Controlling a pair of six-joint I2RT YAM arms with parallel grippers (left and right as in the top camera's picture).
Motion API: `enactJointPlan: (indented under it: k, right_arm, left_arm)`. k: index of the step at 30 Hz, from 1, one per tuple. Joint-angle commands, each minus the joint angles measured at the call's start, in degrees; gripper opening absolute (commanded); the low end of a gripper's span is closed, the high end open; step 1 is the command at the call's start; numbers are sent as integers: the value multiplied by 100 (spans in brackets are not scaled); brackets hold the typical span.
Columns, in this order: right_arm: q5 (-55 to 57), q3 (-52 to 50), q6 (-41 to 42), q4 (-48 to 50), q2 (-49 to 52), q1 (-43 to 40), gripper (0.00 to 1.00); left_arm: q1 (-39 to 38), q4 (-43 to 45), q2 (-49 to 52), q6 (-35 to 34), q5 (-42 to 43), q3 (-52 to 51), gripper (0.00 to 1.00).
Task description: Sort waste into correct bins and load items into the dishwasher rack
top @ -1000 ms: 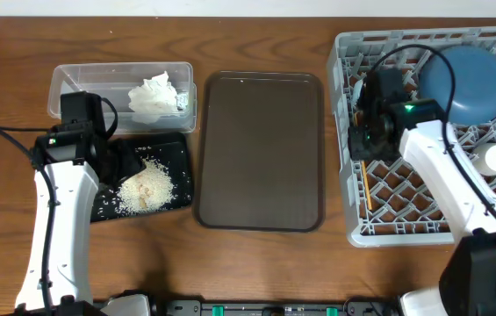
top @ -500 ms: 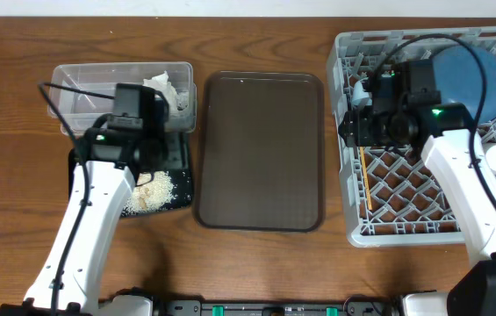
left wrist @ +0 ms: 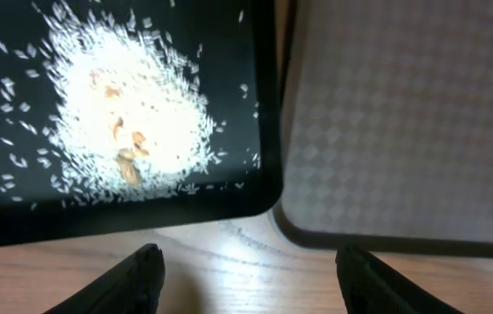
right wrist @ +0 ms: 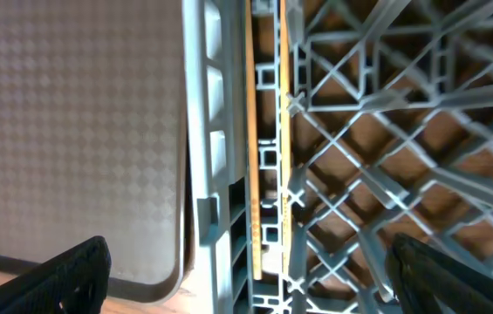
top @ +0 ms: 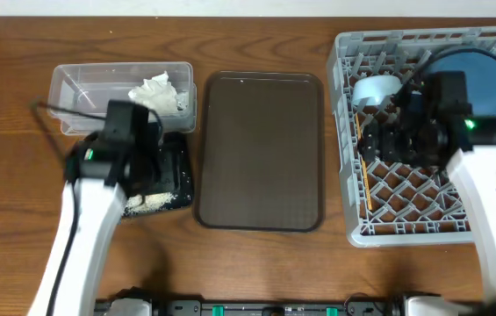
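Observation:
A black tray (top: 178,168) at the left carries a heap of rice (left wrist: 128,113) with brownish bits. My left gripper (left wrist: 250,281) hovers open over that tray, nothing between its fingers. The grey dishwasher rack (top: 406,219) stands at the right with a blue plate (top: 485,75) and a white cup (top: 377,89) in it. Two wooden chopsticks (right wrist: 253,131) lie along the rack's left side. My right gripper (right wrist: 263,277) hangs wide open above them and holds nothing.
A brown serving tray (top: 261,149) lies between the black tray and the rack, close to both. Behind the black tray is a clear plastic bin (top: 81,88) holding a crumpled tissue (top: 155,92). Bare wood runs along the front.
My right gripper opened wide and drew back to the right, with the chopsticks lying in the rack. The left arm swung to the right over the black tray.

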Motion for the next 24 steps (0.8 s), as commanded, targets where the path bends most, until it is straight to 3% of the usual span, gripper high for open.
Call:
enactJointPlan:
  k: [1, 4, 7, 13, 24]
  right_arm:
    - [162, -415, -184, 221, -780, -33, 99]
    - [251, -1040, -181, 713, -1644, -33, 99]
    - [409, -1687, -177, 1167, -2522, -33, 99]
    - [820, -2557, -177, 1449, -3781, -37, 99]
    - [820, -2708, -179, 879, -4039, -37, 99]
  left_arm:
    - [17, 168, -892, 131, -26, -323, 67]
    - [20, 415, -1869, 203, -31, -680, 67]
    - [20, 549, -2704, 203, -33, -964, 86]
    - [20, 704, -3582, 205, -243, -1060, 88]
    - [20, 636, -3718, 205, -243, -1060, 93]
